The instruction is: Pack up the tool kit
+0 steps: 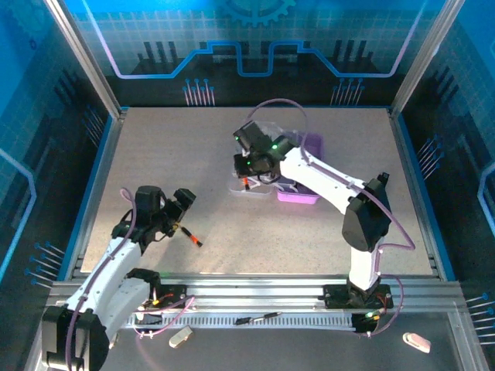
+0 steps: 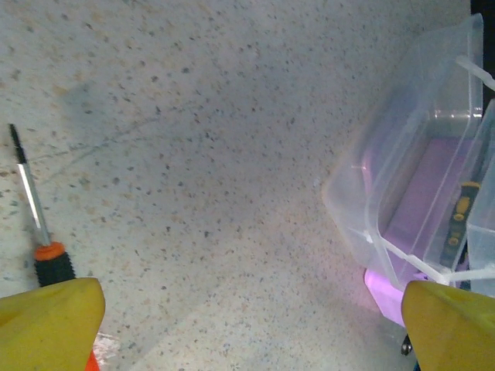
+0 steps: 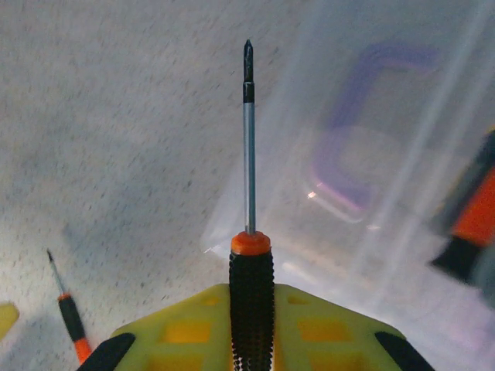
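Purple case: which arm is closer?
Right. The right end effector hangs over the open lid of the purple case; the left end effector is far off by a loose screwdriver.

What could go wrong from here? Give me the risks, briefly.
1. The held screwdriver sits in the right gripper by its handle alone, tip out by the clear lid: it may snag the lid and shove the case.
2. The loose screwdriver lies right at one finger of the open left gripper, off-centre: closing could miss or roll it.
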Controlling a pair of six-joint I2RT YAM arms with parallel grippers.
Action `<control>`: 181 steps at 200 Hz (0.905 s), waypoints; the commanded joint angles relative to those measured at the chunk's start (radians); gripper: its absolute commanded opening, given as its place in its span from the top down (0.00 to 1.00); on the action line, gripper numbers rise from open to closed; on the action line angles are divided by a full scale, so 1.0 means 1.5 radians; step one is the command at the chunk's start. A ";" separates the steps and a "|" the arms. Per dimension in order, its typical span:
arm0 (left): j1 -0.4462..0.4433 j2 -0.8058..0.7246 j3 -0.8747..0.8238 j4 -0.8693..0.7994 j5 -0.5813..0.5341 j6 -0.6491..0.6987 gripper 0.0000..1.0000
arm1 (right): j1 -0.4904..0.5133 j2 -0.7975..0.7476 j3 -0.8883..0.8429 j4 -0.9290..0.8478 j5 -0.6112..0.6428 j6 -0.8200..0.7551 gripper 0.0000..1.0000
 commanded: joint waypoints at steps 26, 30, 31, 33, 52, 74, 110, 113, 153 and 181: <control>-0.026 0.018 0.046 0.001 0.014 0.017 0.01 | -0.091 -0.012 0.013 0.050 -0.035 0.035 0.84; -0.027 0.019 0.046 -0.001 0.014 0.017 0.01 | -0.094 -0.012 0.012 0.056 -0.037 0.040 0.84; -0.027 0.018 0.046 -0.001 0.014 0.017 0.01 | -0.097 -0.011 0.010 0.060 -0.038 0.044 0.84; -0.027 0.018 0.047 -0.002 0.013 0.017 0.01 | -0.099 -0.011 0.009 0.065 -0.038 0.048 0.84; -0.033 0.011 0.044 -0.011 0.002 0.012 0.01 | -0.115 0.000 -0.002 0.109 -0.043 0.084 0.84; -0.034 -0.001 0.042 -0.013 -0.002 0.007 0.01 | -0.125 0.030 0.013 0.123 -0.046 0.106 0.84; -0.034 -0.010 0.041 -0.027 -0.008 0.013 0.01 | -0.123 0.071 0.037 0.118 -0.020 0.108 0.82; -0.034 -0.012 0.041 -0.027 -0.007 0.013 0.01 | -0.122 0.072 0.035 0.119 -0.017 0.109 0.82; -0.034 -0.017 0.037 -0.035 -0.005 0.018 0.01 | -0.122 0.080 0.017 0.132 -0.007 0.121 0.83; -0.034 -0.019 0.037 -0.034 -0.010 0.018 0.01 | -0.122 0.082 0.017 0.129 -0.010 0.126 0.76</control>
